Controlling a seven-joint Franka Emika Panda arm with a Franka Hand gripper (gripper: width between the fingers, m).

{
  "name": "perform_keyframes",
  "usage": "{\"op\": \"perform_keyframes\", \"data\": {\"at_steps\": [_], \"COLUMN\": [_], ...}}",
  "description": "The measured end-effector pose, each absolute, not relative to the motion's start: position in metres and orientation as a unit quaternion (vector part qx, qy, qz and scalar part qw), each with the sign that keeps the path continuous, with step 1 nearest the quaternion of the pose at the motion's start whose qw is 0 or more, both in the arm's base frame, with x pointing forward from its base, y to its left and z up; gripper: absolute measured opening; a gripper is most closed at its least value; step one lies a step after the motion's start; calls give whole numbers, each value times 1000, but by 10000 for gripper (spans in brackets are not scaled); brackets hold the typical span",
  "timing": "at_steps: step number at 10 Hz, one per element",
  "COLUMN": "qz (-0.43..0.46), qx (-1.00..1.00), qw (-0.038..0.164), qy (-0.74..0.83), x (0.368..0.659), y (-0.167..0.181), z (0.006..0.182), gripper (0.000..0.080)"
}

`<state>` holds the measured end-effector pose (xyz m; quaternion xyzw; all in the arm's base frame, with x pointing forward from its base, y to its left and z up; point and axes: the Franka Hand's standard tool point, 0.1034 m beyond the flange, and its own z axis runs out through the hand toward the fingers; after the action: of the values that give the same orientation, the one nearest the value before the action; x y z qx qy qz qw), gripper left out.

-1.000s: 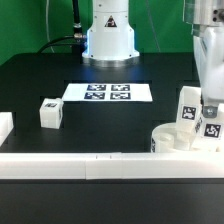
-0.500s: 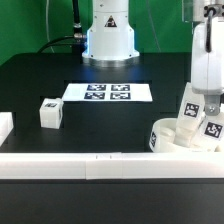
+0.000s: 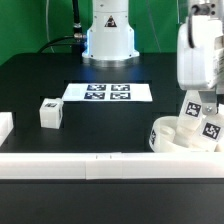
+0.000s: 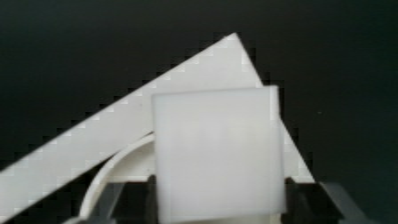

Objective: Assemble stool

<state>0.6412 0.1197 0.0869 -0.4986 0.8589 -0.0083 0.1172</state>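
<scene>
One seat (image 3: 165, 140), three legs (image 3: 50, 112) (image 3: 192, 108) (image 3: 211, 128).

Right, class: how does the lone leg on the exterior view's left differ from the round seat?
The lone leg is a small block; the seat is a larger, round ring. The lone leg sits apart, nothing near it; the seat has other legs at it, below the hand. Both are white, on the black table.
</scene>
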Motion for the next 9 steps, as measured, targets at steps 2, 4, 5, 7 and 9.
{"op": "perform_keyframes", "data": {"at_steps": [2,4,5,7,9], "qz": [-6,-10,-13,-8,-10], "qx": [-497,-521,-540,-559,-557], "qw": [119,123,126,120,118], "qy": [859,845,832,820,822], "x": [641,643,640,632,633], "y": [120,118,112,76,72], "z": [87,93,101,123,123], "gripper": [333,599,599,647,649]}}
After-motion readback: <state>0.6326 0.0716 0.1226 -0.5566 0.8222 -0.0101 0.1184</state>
